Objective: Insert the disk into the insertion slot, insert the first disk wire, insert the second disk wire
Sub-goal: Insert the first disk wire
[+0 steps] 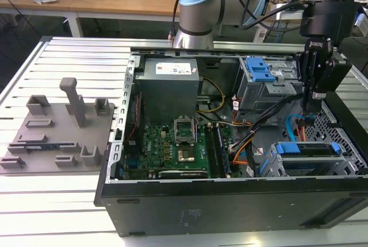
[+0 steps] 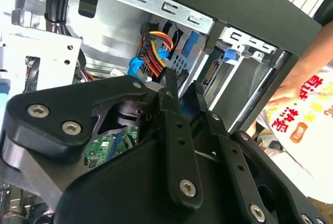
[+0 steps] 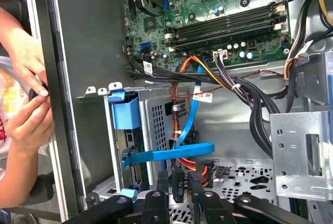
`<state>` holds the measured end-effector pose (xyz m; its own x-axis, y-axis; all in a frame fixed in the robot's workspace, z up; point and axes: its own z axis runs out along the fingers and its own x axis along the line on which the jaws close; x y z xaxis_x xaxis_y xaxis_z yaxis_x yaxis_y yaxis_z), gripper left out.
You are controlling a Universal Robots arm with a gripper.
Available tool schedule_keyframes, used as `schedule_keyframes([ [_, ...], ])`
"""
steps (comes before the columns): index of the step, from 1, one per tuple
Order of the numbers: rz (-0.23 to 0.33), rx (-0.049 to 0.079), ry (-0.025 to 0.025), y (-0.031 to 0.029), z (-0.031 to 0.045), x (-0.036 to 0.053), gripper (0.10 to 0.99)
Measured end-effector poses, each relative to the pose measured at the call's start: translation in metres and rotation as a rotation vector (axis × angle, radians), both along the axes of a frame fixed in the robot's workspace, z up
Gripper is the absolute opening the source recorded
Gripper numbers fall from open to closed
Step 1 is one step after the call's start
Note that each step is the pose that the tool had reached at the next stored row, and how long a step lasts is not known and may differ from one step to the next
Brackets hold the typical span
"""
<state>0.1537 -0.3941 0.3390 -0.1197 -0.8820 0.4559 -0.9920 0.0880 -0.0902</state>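
Observation:
The disk (image 1: 305, 148), framed by its blue caddy (image 3: 125, 112), sits inside the insertion slot (image 3: 158, 122), a grey perforated cage (image 1: 345, 156) at the case's near corner on the exterior view's right. My gripper (image 1: 313, 102) hangs just behind that cage. In both wrist views its fingers (image 2: 169, 91) stand close together around a black connector (image 3: 177, 183) at the end of a blue disk wire (image 3: 179, 151). A second black connector with red and orange wires (image 3: 197, 174) lies right beside it.
The open computer case (image 1: 230, 201) holds a green motherboard (image 1: 172, 143), a grey power supply (image 1: 169, 86) and a taller cage with a blue latch (image 1: 259, 72). Black cable bundles (image 3: 244, 96) cross the floor. A person's hands (image 3: 23, 114) rest at the case's outer wall.

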Motion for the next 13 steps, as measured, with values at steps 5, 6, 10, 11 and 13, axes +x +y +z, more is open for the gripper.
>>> schedule_keyframes([
  [5,0.0,-0.007,-0.0001,0.0015,-0.0014,0.0,0.282],
  [6,0.0,-0.009,-0.0002,0.0023,-0.0014,0.0,0.282],
  [10,0.0,-0.015,-0.0001,0.003,-0.0017,0.0003,0.282],
  [11,0.0,-0.016,-0.0001,0.003,-0.0017,0.0003,0.282],
  [13,0.0,-0.017,-0.0001,0.003,-0.002,0.0003,0.2],
])
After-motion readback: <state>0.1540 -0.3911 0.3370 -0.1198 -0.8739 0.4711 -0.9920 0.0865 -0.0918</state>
